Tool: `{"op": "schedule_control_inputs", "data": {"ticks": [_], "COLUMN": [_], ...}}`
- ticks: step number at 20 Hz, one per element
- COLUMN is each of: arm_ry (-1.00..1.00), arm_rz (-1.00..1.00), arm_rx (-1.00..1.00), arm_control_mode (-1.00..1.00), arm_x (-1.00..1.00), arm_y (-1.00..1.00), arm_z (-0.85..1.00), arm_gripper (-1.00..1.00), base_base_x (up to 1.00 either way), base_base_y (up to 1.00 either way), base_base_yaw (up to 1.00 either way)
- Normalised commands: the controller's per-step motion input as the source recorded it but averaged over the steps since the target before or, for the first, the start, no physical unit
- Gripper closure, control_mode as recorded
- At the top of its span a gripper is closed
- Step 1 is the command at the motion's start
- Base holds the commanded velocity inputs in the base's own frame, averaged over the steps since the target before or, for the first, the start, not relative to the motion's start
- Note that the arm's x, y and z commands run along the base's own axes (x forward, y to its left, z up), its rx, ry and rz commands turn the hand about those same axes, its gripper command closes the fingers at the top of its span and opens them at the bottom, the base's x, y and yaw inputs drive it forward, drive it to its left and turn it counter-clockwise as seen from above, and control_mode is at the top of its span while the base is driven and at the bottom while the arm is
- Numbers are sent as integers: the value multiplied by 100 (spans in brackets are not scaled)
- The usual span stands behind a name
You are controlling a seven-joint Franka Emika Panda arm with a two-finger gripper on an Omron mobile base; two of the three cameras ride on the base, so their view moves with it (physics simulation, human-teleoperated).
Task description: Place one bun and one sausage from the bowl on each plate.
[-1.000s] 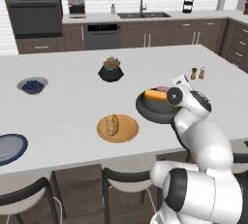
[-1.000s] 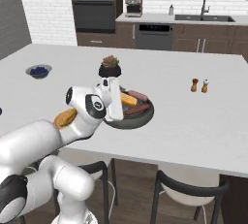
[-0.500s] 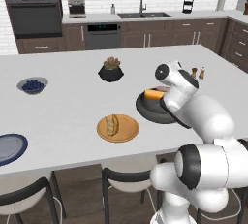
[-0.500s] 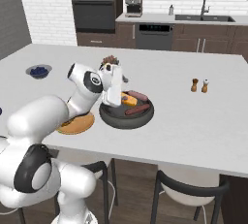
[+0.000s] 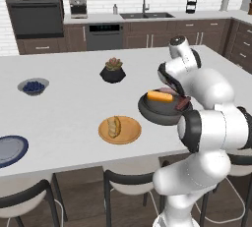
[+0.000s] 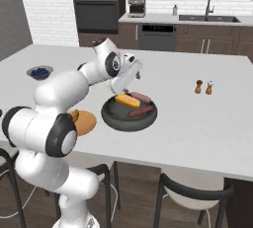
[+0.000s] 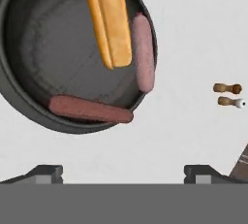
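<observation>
bare counter [image 5: 74,108] is lying open between the orange plate and the blue plate [image 5: 10,150]. the orange plate [image 5: 119,129] is sitting near the bowl, a bun [image 5: 114,126] occupying part of it. the plant pot [image 5: 113,71] is standing behind, apart.

Soft, even light falls from above; nothing glares. The white counter [image 5: 74,108] looks bright and flat, with faint shadows close under the bowl [image 5: 160,113] and orange plate [image 5: 119,129]. Rendered edges look slightly soft and grainy, most so in the hand view.
</observation>
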Motion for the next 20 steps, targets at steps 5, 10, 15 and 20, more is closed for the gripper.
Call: {"op": "schedule_control_inputs", "data": {"ticks": [5,10,15,20], "arm_ry": [-63,-27,-1,1], "arm_rz": [-29,-35,-54,-54], "arm_rx": [64,27,14,29], "arm_control_mode": [-100,-100,-100,-100], "arm_x": [0,12,5,0], "arm_y": [-48,-10,14,8], "arm_z": [-79,-57,-13,-3], "arm_gripper": [-100,-100,-100,-100], "base_base_x": [0,0,0,0], "base_base_y": [0,0,0,0], "base_base_yaw": [0,0,0,0]}}
